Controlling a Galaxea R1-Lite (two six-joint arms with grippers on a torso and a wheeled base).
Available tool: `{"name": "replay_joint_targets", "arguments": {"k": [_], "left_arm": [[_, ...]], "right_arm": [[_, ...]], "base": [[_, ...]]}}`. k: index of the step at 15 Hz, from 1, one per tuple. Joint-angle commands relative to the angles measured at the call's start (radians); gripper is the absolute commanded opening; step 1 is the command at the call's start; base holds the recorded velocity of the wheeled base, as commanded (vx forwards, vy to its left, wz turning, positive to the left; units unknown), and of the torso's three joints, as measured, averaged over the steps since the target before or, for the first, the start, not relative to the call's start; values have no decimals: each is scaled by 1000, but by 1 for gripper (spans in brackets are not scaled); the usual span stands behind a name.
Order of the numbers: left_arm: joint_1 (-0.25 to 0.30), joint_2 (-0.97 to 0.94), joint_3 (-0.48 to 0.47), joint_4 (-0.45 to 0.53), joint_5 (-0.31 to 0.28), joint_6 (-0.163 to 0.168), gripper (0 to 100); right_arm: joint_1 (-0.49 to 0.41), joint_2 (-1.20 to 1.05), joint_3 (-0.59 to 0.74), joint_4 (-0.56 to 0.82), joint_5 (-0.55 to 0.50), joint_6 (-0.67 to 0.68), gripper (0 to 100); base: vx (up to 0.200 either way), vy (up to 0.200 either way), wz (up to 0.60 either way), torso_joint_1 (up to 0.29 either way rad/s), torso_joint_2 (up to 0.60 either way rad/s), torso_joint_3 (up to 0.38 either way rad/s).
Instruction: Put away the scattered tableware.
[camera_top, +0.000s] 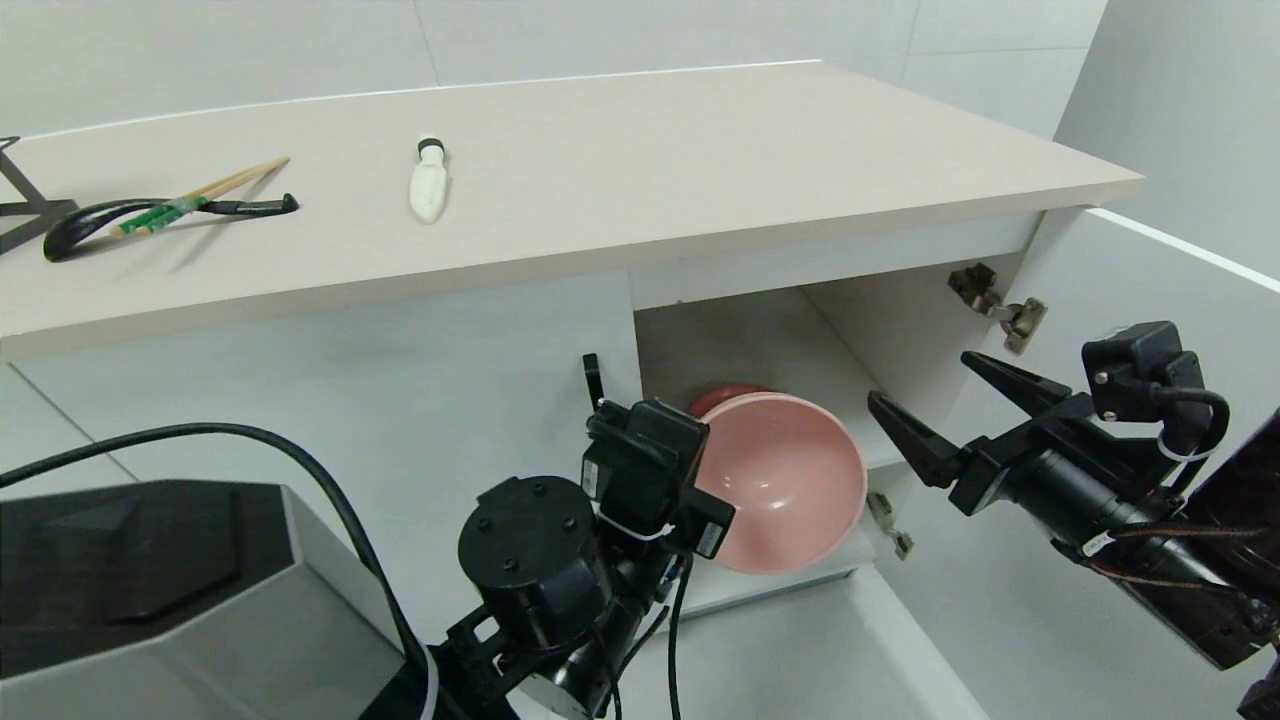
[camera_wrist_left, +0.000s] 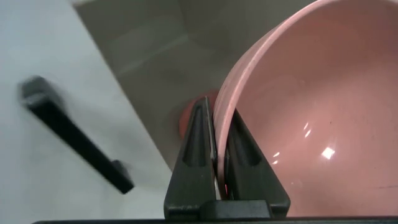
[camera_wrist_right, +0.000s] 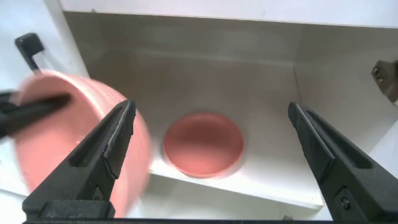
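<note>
Your left gripper (camera_wrist_left: 214, 134) is pinched on just the rim of the pink bowl (camera_top: 790, 480). The bowl hangs tilted on edge in the cabinet opening, about over the front edge of the shelf (camera_wrist_right: 267, 168). Thin grip on a smooth, glossy wall, so it could slip or swing. It could also clip the red plate (camera_wrist_right: 203, 144) mid-shelf. Right gripper (camera_top: 918, 377) is spread wide and empty, near the bowl.

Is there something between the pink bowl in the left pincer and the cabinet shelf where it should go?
Nothing blocks the opening: the door stands open. A red dish lies on the shelf, so the pink bowl, held by the left pincer, probably must go on it or beside it.
</note>
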Motion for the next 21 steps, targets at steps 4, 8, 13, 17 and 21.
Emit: {"name": "replay_joint_targets", "arguments": {"k": [4, 8, 13, 17, 21], "left_arm": [[33, 118, -134, -1, 2, 10, 0], [47, 181, -300, -1, 1, 35, 0], [47, 222, -409, -1, 2, 35, 0], [30, 248, -447, -1, 1, 35, 0], [10, 248, -452, -1, 1, 35, 0]], "right_arm": [[7, 1, 13, -1, 0, 8, 100], [1, 56, 13, -1, 0, 17, 100], [-53, 99, 4, -1, 0, 63, 100], [-166, 161, -34, -1, -1, 64, 100], [-160, 151, -37, -1, -1, 64, 100]], "base": [[0, 0, 0, 0, 0, 0], [0, 0, 0, 0, 0, 0], [0, 0, 0, 0, 0, 0], [0, 0, 0, 0, 0, 0], [0, 0, 0, 0, 0, 0]]}}
